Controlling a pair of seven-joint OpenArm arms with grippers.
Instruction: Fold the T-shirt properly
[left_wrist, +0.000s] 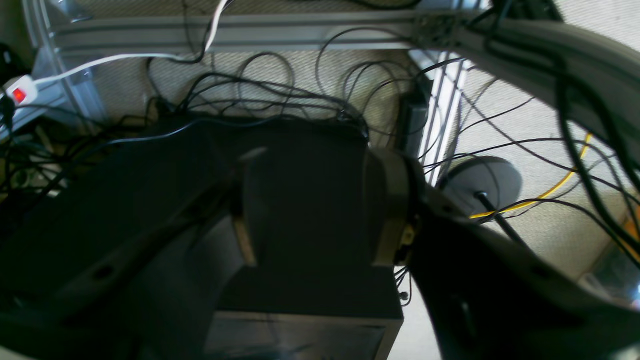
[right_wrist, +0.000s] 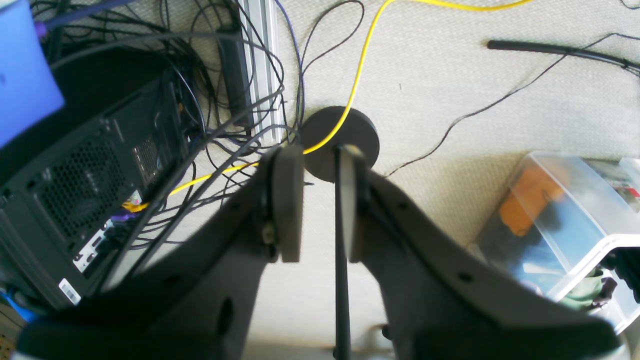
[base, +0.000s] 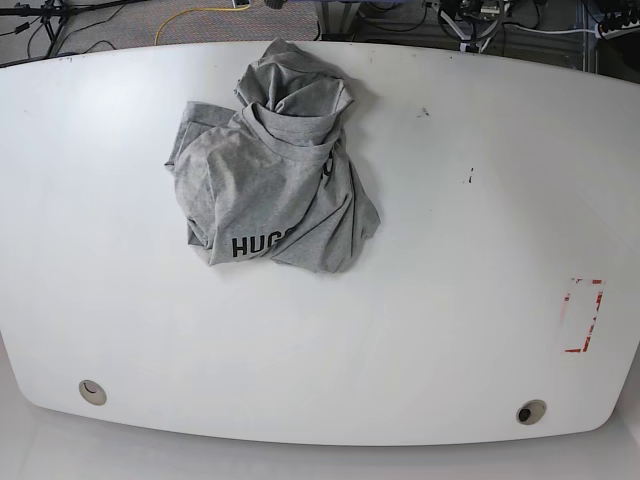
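- On the white oval worktop (base: 400, 330), seen from the base view, a crumpled grey cotton T-shirt (base: 275, 170) with black lettering lies in a heap toward the far left-centre; neither arm shows here.
- A small red-outlined rectangle mark (base: 583, 315) sits near the worktop's right edge, well apart from the T-shirt.
- From the left wrist view, the left gripper (left_wrist: 312, 210) hangs above a floor of tangled black cables (left_wrist: 280, 95); its jaws stand partly open with nothing between them, over a dark box-shaped case (left_wrist: 300, 225).
- From the right wrist view, the right gripper (right_wrist: 320, 200) has its jaws parted by a narrow gap, pinching nothing, above beige carpet with a yellow cable (right_wrist: 360, 70) and a black round disc base (right_wrist: 340, 142).
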